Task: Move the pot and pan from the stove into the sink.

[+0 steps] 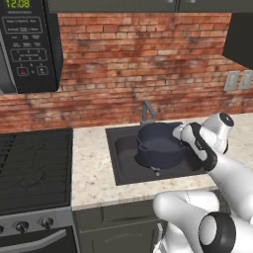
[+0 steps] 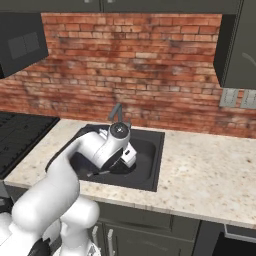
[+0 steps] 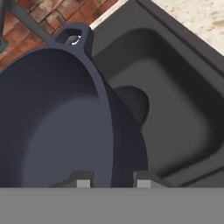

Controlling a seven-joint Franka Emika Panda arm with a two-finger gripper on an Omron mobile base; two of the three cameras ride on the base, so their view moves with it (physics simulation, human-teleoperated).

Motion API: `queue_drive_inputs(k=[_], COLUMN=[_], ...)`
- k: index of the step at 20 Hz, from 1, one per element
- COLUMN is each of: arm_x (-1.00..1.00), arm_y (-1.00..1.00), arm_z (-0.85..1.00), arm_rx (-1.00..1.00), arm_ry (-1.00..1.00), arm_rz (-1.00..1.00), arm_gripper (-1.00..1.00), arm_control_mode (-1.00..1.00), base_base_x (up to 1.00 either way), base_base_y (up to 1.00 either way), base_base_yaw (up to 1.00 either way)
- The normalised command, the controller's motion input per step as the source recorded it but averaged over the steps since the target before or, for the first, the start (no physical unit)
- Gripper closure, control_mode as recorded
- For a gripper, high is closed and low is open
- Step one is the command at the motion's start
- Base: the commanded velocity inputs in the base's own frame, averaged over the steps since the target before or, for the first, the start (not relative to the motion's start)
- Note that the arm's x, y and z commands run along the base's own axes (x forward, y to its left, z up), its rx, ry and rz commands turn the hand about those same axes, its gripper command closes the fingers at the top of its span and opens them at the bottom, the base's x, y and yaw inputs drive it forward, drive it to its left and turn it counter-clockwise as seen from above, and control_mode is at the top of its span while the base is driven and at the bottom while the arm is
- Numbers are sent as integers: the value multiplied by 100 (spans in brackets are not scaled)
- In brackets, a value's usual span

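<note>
The pot (image 1: pixel 159 143), deep and dark blue-grey, hangs in the sink (image 1: pixel 118 163), its base low in the dark basin, and the hand (image 3: pixel 109 180) is clamped narrow on its rim, one finger inside the wall and one outside, seen plainly in the hand view. A small loop handle (image 3: pixel 73 37) sticks out from the far side of the rim, toward the brick wall (image 1: pixel 148 64). From the left base view the white arm reaches in from the right, its wrist just at the pot's right edge, and the angular grey faucet (image 1: pixel 147 111) stands behind the pot at the back of the basin. The beige speckled worktop (image 1: pixel 91 168) frames the sink on every side. The stove (image 1: pixel 34 165) sits to the left, well apart from the sink, its black grates bare where I can see them, knobs along the front. A microwave (image 1: pixel 27 44) hangs above it
</note>
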Motion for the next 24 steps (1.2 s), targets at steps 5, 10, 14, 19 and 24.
queue_drive_inputs(k=[5,10,14,19,24], arm_x=[52,49,37,25,21], arm_y=[0,-2,-9,-15,-15], arm_z=[-27,-30,-34,-35,-30], arm_rx=[0,0,0,-1,-1], arm_ry=[1,0,0,1,0], arm_rz=[0,-1,-2,-3,-2], arm_gripper=[100,100,100,100,100], arm_control_mode=[-100,-100,-100,-100,-100], base_base_x=[0,0,0,0,0], base_base_y=[0,0,0,0,0], base_base_yaw=[0,0,0,0,0])
